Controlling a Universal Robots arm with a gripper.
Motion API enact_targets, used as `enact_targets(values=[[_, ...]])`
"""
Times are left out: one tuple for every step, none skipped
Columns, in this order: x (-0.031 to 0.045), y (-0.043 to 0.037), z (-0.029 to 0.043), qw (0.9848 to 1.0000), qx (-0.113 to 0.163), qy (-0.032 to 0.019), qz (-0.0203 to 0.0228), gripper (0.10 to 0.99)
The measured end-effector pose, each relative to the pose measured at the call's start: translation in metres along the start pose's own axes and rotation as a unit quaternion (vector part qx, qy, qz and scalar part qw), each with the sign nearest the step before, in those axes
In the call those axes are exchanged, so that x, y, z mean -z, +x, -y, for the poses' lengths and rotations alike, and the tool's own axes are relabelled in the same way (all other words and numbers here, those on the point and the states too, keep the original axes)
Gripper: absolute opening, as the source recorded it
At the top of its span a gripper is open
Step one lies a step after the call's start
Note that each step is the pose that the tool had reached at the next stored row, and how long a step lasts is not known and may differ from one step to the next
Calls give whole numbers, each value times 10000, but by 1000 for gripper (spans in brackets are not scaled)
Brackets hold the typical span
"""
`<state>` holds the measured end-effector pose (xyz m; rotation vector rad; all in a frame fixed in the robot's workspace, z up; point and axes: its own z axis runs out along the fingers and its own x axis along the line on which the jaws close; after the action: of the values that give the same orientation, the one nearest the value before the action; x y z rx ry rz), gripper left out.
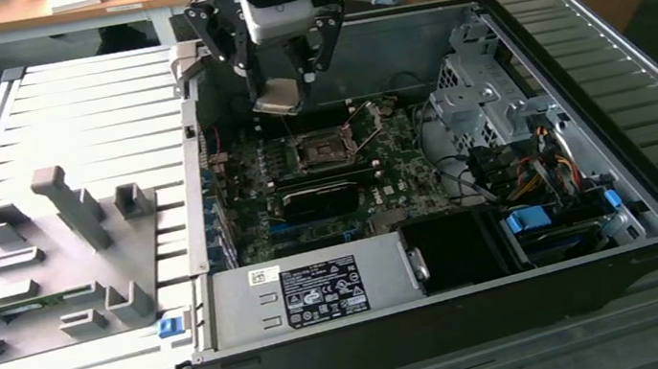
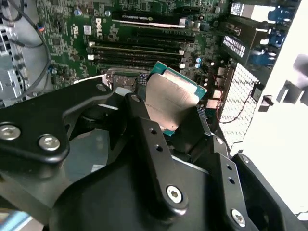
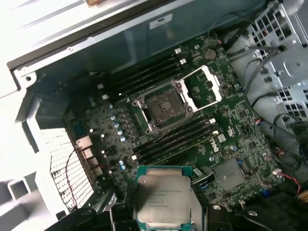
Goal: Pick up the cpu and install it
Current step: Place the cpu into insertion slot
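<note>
Black fingers (image 2: 144, 134) of the gripper (image 1: 285, 92) are clamped on the cpu (image 1: 279, 101), which hangs tilted in the air over the green circuit board (image 1: 363, 194) inside the open computer case (image 1: 627, 104). On the board the socket (image 1: 322, 152) lies bare and apart from the cpu, its metal frame (image 3: 202, 86) standing open beside it and memory slots (image 3: 178, 137) running along both sides. Further out lie tangled cables (image 1: 520, 167) toward the exterior view's right, the power supply box (image 1: 306, 294) at the case's near edge, and a grey holder tray (image 1: 56, 261) on the slatted table (image 1: 73, 104) at the exterior view's left.

the black gripper (image 2: 169, 126) clamps the cpu (image 2: 174, 94) between its fingers, silvery top showing, over the green motherboard (image 2: 57, 33) near its dark memory slots (image 2: 134, 50).
</note>
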<state>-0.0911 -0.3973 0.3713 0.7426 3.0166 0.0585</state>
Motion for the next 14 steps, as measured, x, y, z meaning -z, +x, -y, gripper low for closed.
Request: enact_targets(values=[[-10, 0, 0, 10000, -89, 2, 4, 529], [-50, 1, 2, 9990, -455, 11, 20, 529], [-60, 2, 2, 9985, -544, 13, 24, 529], [-69, 2, 3, 9980, -634, 15, 28, 529], [-78, 2, 3, 9974, -723, 18, 32, 529], [-86, 2, 4, 9967, -815, 20, 37, 529], [-95, 2, 4, 9959, -898, 22, 40, 529], [-101, 0, 2, 9954, -956, 24, 42, 529], [-108, -4, -2, 9951, -983, 24, 44, 529], [-119, -6, -8, 9951, -991, 24, 44, 529], [-131, -12, -15, 9951, -991, 24, 44, 529], [-144, -20, -25, 9951, -991, 23, 44, 529], [-157, -33, -36, 9950, -994, 23, 44, 529], [-169, -50, -47, 9949, -1007, 23, 44, 529]])
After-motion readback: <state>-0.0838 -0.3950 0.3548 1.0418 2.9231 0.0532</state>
